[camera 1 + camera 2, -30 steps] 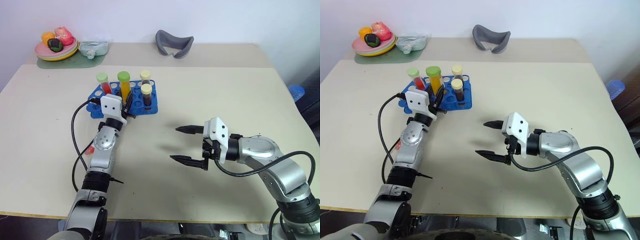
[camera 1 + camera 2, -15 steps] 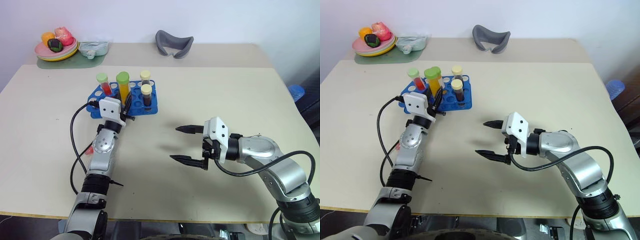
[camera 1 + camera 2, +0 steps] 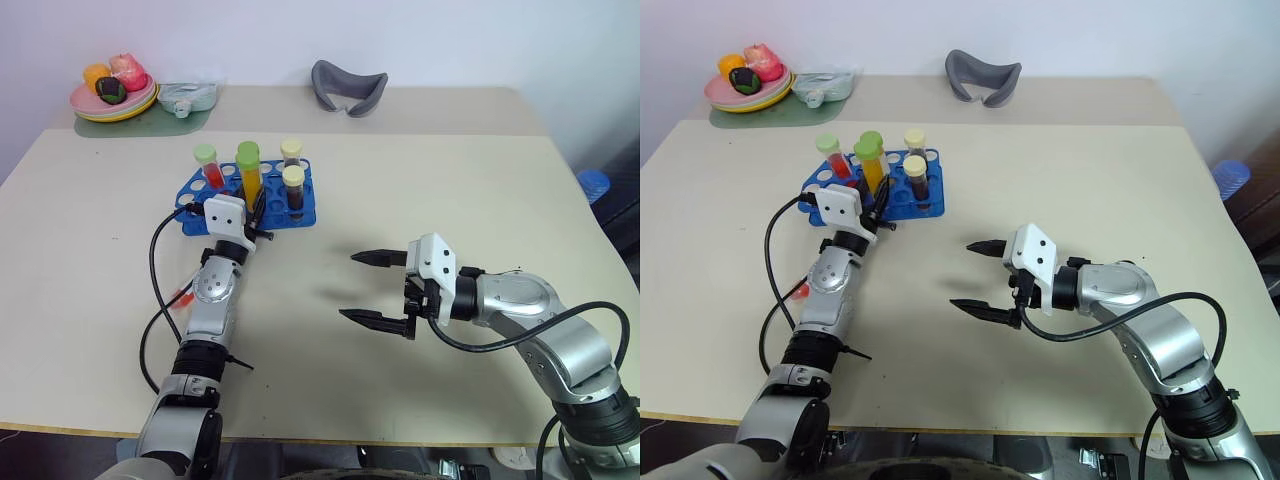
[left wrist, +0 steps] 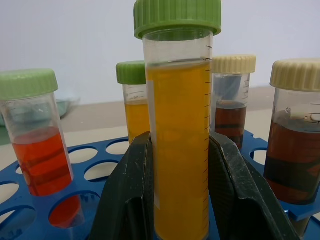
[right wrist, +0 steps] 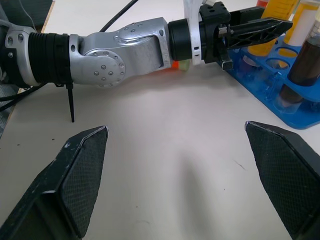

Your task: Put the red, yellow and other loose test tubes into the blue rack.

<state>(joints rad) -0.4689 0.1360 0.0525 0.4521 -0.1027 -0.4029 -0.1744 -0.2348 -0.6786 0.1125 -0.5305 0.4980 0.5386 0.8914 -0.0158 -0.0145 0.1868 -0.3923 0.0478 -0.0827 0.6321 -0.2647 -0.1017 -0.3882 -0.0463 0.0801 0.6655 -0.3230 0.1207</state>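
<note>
Blue rack [image 3: 205, 187] — tubes of red [image 4: 42, 155], yellow-orange [image 4: 181, 145] and dark brown [image 4: 292, 157]; green and cream caps.

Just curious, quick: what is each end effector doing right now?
Left end effector: shut on the yellow-orange tube over the blue rack.
Right end effector: open, empty.

Jaws clamp the yellow-orange tube [image 4: 180, 145] upright over the blue rack [image 4: 100, 165]

Both arms were silver-grey metal with black ribbed joint bands and visible screw heads. White camera housings sat at the wrists. Left gripper [image 3: 252, 213] and right gripper [image 3: 369, 288] had black textured tapered fingers. Black cables looped alongside both forearms.
</note>
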